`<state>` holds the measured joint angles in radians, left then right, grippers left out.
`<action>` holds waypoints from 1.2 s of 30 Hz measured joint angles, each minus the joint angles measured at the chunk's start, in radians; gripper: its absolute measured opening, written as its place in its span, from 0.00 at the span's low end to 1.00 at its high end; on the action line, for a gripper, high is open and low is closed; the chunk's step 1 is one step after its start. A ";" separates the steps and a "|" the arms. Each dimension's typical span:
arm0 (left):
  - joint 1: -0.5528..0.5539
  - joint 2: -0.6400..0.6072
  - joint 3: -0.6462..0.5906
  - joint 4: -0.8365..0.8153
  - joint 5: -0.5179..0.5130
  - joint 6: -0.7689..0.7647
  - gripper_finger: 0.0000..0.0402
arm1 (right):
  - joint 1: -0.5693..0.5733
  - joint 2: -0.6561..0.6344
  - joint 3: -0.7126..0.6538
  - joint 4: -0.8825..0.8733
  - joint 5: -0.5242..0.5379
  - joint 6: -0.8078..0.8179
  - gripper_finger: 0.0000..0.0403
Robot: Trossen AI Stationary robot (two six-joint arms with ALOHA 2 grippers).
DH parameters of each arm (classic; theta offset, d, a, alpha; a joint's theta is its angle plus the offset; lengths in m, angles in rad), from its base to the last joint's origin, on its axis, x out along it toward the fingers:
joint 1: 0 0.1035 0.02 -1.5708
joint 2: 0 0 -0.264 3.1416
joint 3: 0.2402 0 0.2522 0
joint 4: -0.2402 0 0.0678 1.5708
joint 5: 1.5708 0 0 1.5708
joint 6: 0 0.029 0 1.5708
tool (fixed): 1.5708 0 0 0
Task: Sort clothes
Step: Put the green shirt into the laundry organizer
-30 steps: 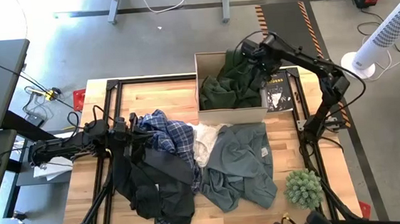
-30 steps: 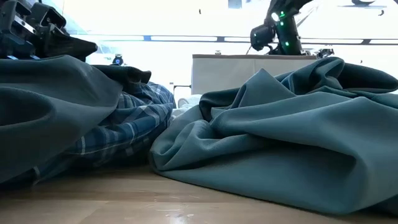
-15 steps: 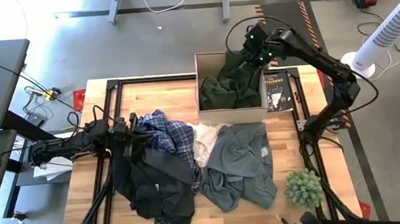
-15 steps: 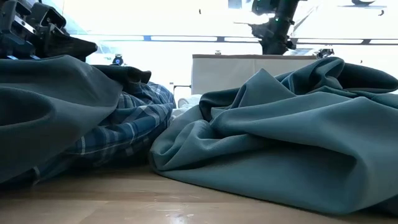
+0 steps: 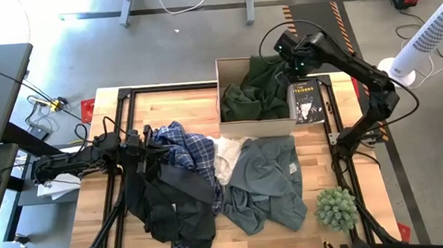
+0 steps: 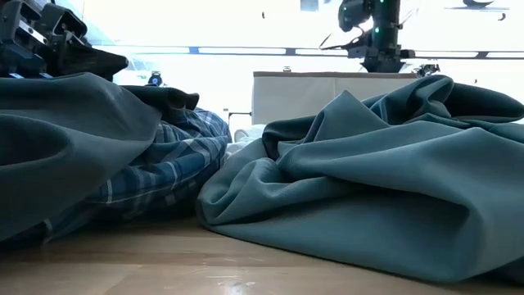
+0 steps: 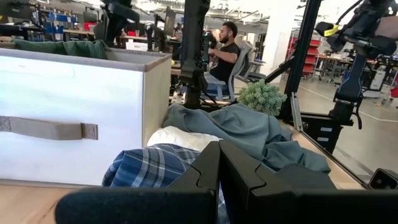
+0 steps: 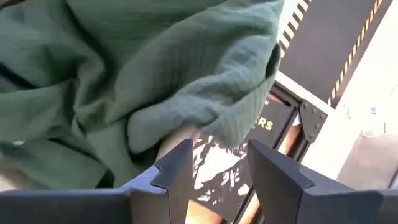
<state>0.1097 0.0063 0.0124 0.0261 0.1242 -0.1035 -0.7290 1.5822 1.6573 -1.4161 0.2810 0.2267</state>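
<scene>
Already a dark green garment [image 5: 252, 90] is lying in the box [image 5: 230, 126], draping over its far rim, so sorting is looking only partly done. Hovering over the box's far right corner, the right gripper [image 5: 291, 53] is showing its jaws spread and holding nothing. Near the box's front wall, four garments are waiting on the table [image 5: 180, 99]: a plaid shirt [image 5: 185, 147], a black one [image 5: 168, 199], a white one [image 5: 225, 154] and a grey-green one [image 5: 270, 182]. Left of the box, the left gripper [image 5: 145, 142] is resting at the plaid shirt with jaws pressed together.
</scene>
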 joint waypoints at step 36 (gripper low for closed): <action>0.000 0.000 0.000 0.000 0.000 0.002 0.01 | 0.364 0.000 -0.001 0.551 -0.340 -0.307 0.00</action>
<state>0.1093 0.0067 0.0124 0.0261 0.1242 -0.1017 -0.3649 1.5826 1.6558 -0.8652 -0.0594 -0.0805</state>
